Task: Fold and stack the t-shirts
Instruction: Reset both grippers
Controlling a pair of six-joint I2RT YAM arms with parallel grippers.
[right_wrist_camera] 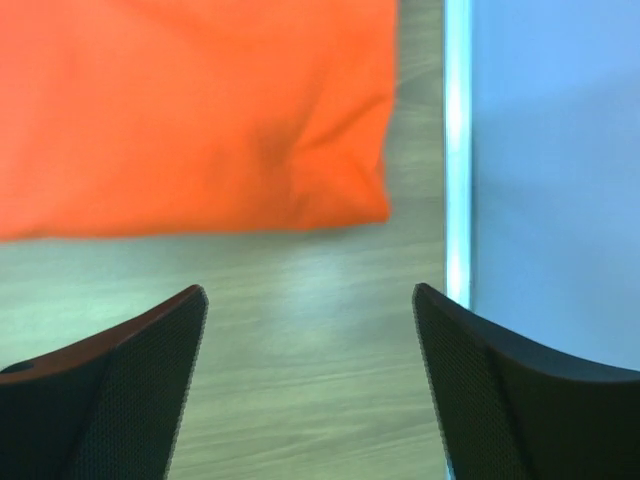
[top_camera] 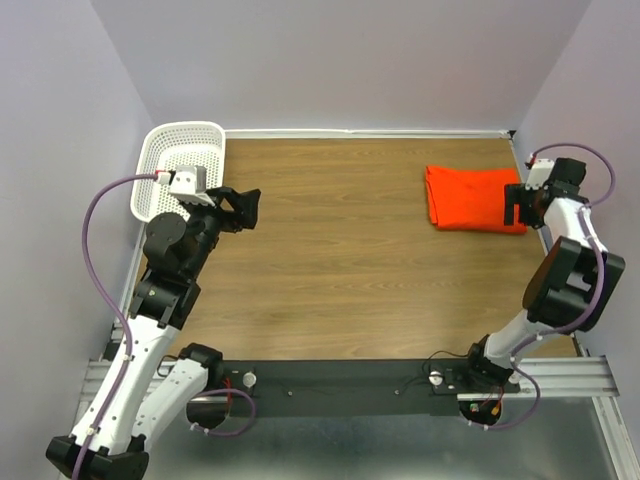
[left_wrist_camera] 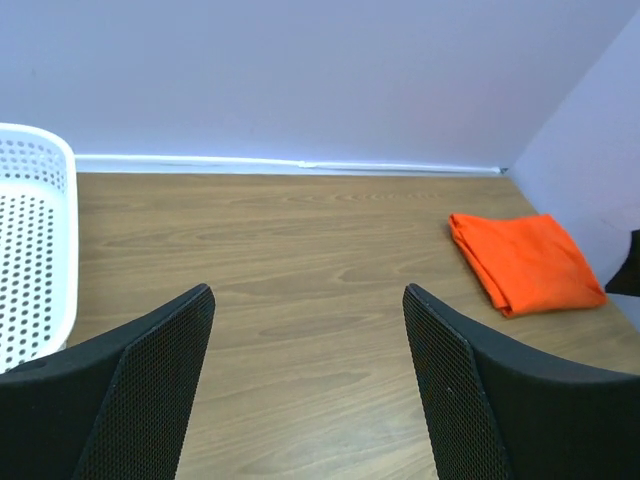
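One orange-red t-shirt (top_camera: 472,197) lies folded into a flat rectangle at the far right of the wooden table. My right gripper (top_camera: 516,205) hovers at the shirt's right edge, beside the wall. Its wrist view puts the t-shirt (right_wrist_camera: 190,110) just ahead of the fingertips, and the right gripper (right_wrist_camera: 310,290) is open over bare wood with nothing between its fingers. My left gripper (top_camera: 245,208) is at the left side of the table, far from the shirt. It is open and empty too (left_wrist_camera: 308,290), and its camera catches the t-shirt (left_wrist_camera: 525,262) far off to the right.
A white perforated basket (top_camera: 180,165) stands at the far left corner, just behind the left wrist, and shows as the basket (left_wrist_camera: 40,250) at the left of the left wrist view. Lilac walls close the table on three sides; a white baseboard strip (right_wrist_camera: 458,150) runs close to the right gripper.
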